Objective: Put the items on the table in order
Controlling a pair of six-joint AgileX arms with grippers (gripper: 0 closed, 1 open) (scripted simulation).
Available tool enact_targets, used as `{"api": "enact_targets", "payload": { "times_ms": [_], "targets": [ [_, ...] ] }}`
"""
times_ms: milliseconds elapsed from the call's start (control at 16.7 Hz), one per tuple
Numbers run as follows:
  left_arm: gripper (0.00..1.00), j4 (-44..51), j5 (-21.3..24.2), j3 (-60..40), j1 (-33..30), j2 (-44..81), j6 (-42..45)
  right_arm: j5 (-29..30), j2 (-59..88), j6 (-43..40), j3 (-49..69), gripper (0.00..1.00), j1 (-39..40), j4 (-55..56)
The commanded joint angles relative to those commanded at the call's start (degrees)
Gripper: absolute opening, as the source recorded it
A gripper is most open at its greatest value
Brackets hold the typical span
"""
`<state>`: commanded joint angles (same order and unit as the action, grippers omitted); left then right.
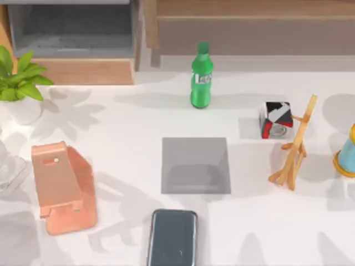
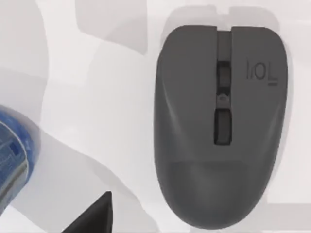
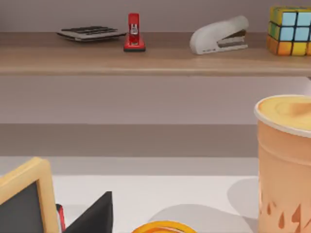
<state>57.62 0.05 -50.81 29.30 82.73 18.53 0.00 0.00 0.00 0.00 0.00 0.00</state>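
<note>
A dark blue-grey smartphone (image 1: 172, 238) lies flat at the front middle of the white table (image 1: 122, 127). The left wrist view looks straight down on a matte dark grey computer mouse (image 2: 221, 126) with a scroll wheel, resting on the white tabletop (image 2: 97, 97). A dark corner of my left gripper (image 2: 92, 219) shows a little way off the mouse, not touching it. A dark corner of my right gripper (image 3: 95, 216) shows above the table beside a small wood-framed blackboard (image 3: 24, 204).
A grey mat (image 1: 195, 165) lies mid-table and a pink phone stand (image 1: 61, 185) at the left. Behind stand a green bottle (image 1: 201, 76), a patterned cube (image 1: 276, 119), a wooden easel (image 1: 294, 144) and a plant (image 1: 19, 77). An orange cup (image 3: 284, 160) stands near the right gripper.
</note>
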Motion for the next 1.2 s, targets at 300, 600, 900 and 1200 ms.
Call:
{"api": "enact_targets", "payload": {
  "times_ms": [300,600,900,1200],
  "targets": [
    [1.0,-11.84,0.07,6.19,-1.99,5.77,-1.98,0.0,0.0,0.0,0.0,1.0,0.0,0.0],
    [1.0,-20.96,-0.08,11.6,1.22,9.64,1.17,0.0,0.0,0.0,0.0,1.0,0.0,0.0],
    [1.0,-21.59,-0.17,11.87,1.86,9.87,1.74,0.0,0.0,0.0,0.0,1.0,0.0,0.0],
    [0.62,-21.59,-0.17,11.87,1.86,9.87,1.74,0.0,0.0,0.0,0.0,1.0,0.0,0.0]
  ]
}}
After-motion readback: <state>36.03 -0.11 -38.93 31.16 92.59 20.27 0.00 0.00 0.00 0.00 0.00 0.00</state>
